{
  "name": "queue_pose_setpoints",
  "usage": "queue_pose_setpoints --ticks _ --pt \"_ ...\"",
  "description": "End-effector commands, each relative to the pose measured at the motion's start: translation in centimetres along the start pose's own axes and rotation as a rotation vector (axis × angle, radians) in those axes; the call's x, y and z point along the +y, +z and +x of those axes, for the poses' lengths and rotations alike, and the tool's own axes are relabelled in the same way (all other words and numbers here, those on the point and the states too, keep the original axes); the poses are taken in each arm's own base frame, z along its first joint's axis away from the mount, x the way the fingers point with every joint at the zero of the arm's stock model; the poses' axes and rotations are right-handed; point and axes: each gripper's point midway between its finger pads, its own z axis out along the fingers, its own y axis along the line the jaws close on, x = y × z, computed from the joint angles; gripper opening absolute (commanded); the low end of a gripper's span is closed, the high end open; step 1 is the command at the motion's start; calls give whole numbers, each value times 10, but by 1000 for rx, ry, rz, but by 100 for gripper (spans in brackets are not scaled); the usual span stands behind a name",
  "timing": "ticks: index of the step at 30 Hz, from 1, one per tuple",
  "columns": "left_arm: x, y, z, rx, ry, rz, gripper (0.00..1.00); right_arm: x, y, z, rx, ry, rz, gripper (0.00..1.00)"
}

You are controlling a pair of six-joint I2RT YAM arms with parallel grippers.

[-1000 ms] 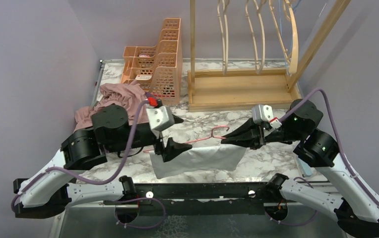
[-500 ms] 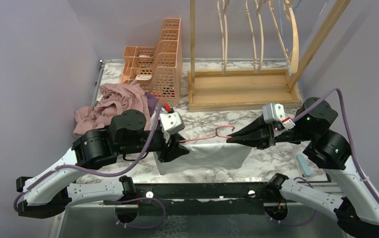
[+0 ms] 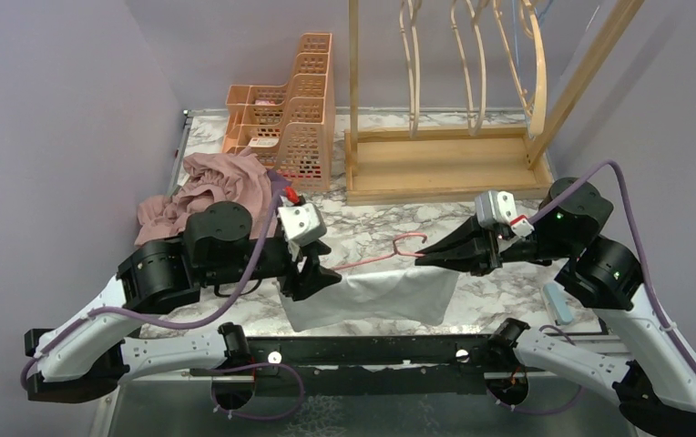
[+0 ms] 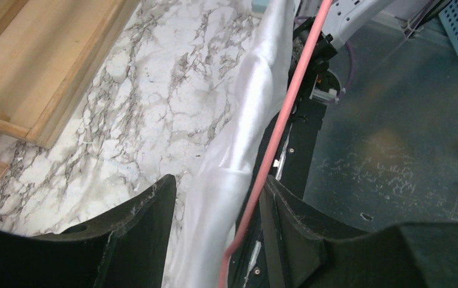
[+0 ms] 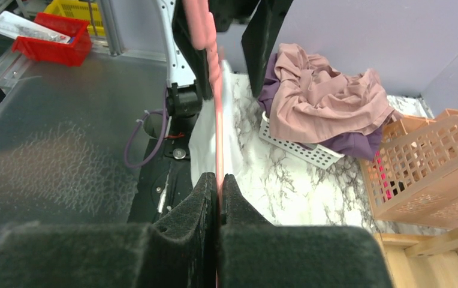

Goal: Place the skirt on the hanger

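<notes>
One white skirt [image 3: 372,293] drapes from one pink hanger [image 3: 376,258] over the tabletop's [image 3: 390,218] near edge. Right tool [image 3: 424,259] pinches the hanger; left tool [image 3: 328,273] stands spread around skirt and hanger.

White, grey-veined marble surface [image 3: 390,223]. At the back left, a peach lattice organizer [image 3: 291,118]; beside it to the right, a wooden rack base [image 3: 445,162]. Along the left edge, a white slotted basket [image 5: 298,150] heaped with pink and purple clothes [image 3: 208,187]. Near the right edge, a small pale blue item [image 3: 558,302].
</notes>
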Motion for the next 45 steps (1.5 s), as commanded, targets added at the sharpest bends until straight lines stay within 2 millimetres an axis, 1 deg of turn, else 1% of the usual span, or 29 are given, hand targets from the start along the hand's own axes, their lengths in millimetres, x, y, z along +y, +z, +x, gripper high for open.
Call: queue_pose_setpoints --ticks 1,5,11,13,14,15,16,18,21,25,27,29,30,31,32,33,34,35,37,40,42,45 --pt "0 -27 -19 -80 32 -21 57 9 -5 -14 -20 -34 -35 1" --pt "-4 -29 -14 -64 32 2 57 11 -6 -16 -14 -27 -50 1" --pt "-16 -16 3 0 39 88 57 11 -3 -17 -21 -31 -64 1" --pt "-18 -14 6 11 43 100 55 11 -3 -17 -23 -30 -72 1" --pt "-20 -13 6 14 46 115 53 12 -2 -17 -24 -29 -77 1" --pt "-22 -12 6 18 53 129 48 12 -2 -18 -25 -29 -81 1" --pt "-23 -11 6 23 58 138 41 13 -2 -18 -26 -29 -86 1" --pt "-25 -8 8 32 65 154 30 14 -2 -19 -30 -31 -92 1" --pt "-28 -3 12 54 71 181 22 12 -1 -21 -37 -27 -90 1" --pt "-26 0 12 57 88 176 0 11 1 -22 -44 -23 -90 1" --pt "-19 -2 8 40 96 131 0 11 1 -22 -48 -25 -86 1" --pt "1 -5 -1 5 91 10 0 8 1 -21 -49 -29 -69 1" --pt "11 -7 -5 -19 84 -54 0 4 1 -21 -52 -23 -38 7" --pt "22 -10 -9 -45 66 -122 0 -1 1 -19 -53 -16 -5 17" --pt "35 -14 -12 -76 45 -204 0 -8 1 -20 -63 -20 38 38" --pt "45 -20 -16 -108 28 -268 0 -16 1 -19 -72 -18 84 56" --pt "54 -22 -13 -118 14 -318 0 -25 -1 -19 -77 -16 141 65" --pt "62 -26 -13 -137 -4 -369 0 -33 -3 -19 -85 -19 194 69" --pt "74 -36 -13 -169 -36 -447 0 -49 -7 -19 -95 -33 288 72" --pt "80 -44 -11 -189 -64 -495 0 -67 -16 -25 -130 -52 407 72" --pt "87 -46 -11 -195 -87 -539 0 -75 -21 -29 -157 -63 463 73" --pt "98 -44 -11 -194 -129 -615 0 -84 -25 -32 -184 -73 523 73"
